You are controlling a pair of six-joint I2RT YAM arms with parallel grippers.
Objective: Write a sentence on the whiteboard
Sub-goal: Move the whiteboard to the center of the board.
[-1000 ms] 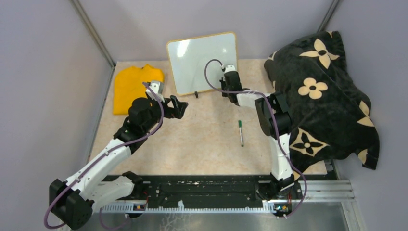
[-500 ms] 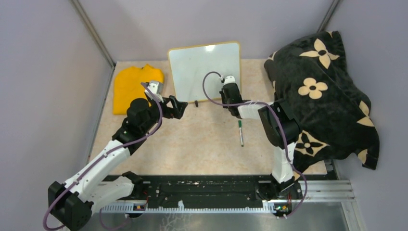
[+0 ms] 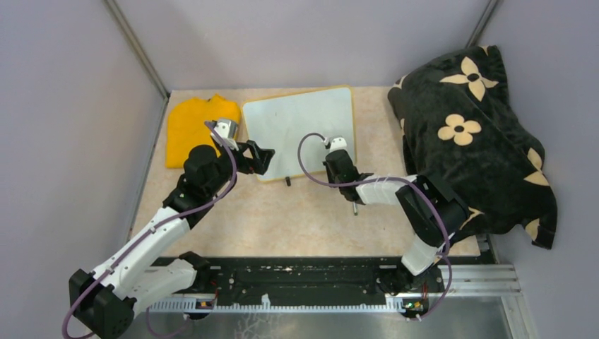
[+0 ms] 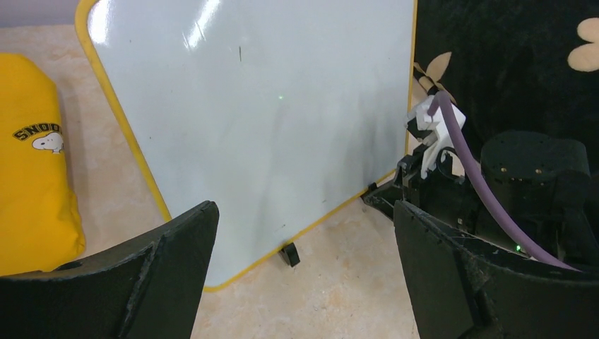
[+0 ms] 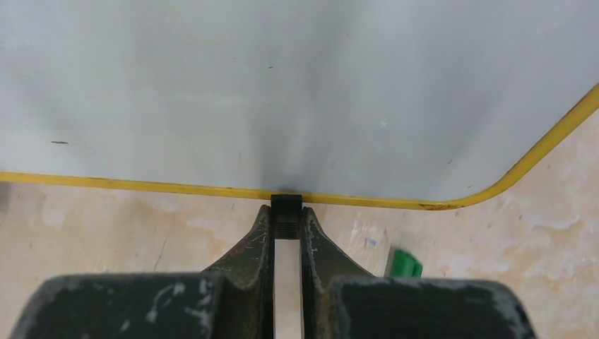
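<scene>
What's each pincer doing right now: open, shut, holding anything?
Left pincer: open, holding nothing, facing the whiteboard.
Right pincer: closed on the black clip foot at the whiteboard's edge.

A folded yellow cloth (image 3: pixel 189 127) lies at the upper left of the overhead view on the beige, marbled table (image 3: pixel 311 215). At the left edge of the left wrist view it shows a small cartoon dog print with dark letters. A rumpled black blanket (image 3: pixel 473 134) with cream flower shapes is heaped down the right side of the overhead view. Grey walls (image 3: pixel 70 106) close in the left, top and right, and a small bright green object (image 5: pixel 405 263), partly hidden, sits on the table at the lower right of the right wrist view.
</scene>
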